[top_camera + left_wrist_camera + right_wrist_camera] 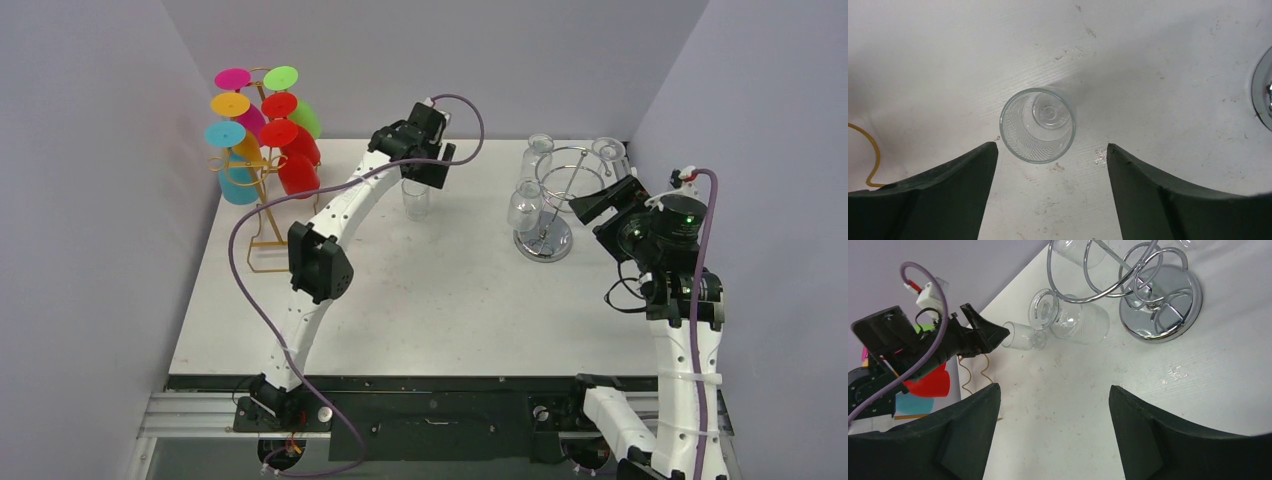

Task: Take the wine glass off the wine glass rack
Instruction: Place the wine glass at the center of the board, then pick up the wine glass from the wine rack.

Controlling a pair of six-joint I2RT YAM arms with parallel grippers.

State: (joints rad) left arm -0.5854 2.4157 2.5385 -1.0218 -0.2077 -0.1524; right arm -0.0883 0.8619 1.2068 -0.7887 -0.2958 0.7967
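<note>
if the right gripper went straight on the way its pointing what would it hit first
Most likely the clear wine glass hanging on the near side of the chrome rack. The right gripper is open and aimed that way, but depth is unclear; it might touch the table just short of it.

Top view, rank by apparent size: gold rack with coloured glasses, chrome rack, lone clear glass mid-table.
Largest: gold rack with coloured glasses.
Next: chrome rack, somewhat smaller.
Smallest: lone clear glass, by a wide margin.
</note>
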